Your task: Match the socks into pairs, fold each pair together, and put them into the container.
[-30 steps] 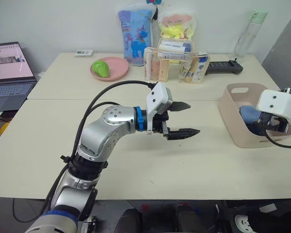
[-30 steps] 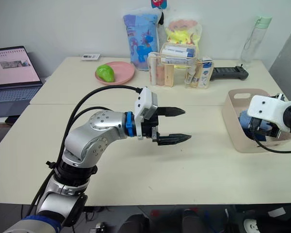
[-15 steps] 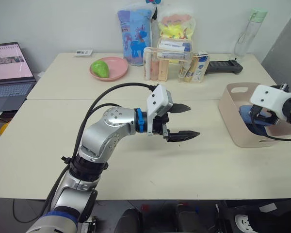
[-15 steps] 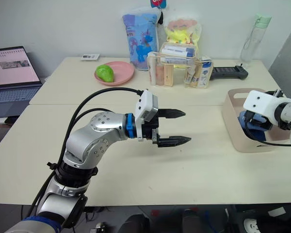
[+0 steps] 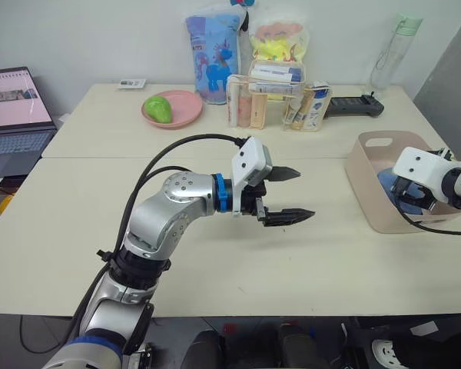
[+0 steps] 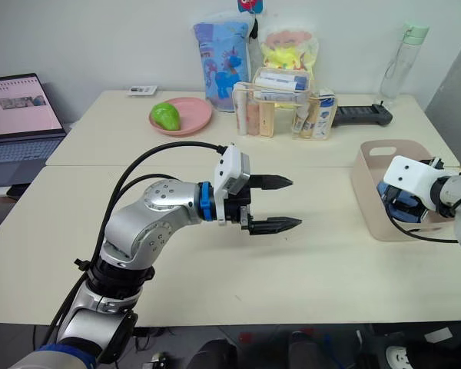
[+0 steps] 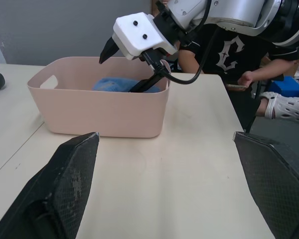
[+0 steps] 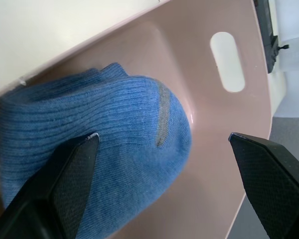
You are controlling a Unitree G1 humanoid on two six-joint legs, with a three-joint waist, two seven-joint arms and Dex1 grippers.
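Right pincer [image 7: 132, 67] hangs in the tub [image 5: 373, 196] at the bench's [image 5: 215, 269] right edge, fingers apart above the blue socks [image 8: 104, 144] lying inside. Left pincer [image 5: 292, 194] hovers mid-bench, spread wide, empty.

Pink-beige container [image 7: 99, 112]; blue ribbed sock [image 8: 89, 149] — grey-streaked.

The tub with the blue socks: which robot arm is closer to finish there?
Right. The right gripper hangs open inside the tub, over the blue socks. The left gripper hovers open mid-table, holding nothing.
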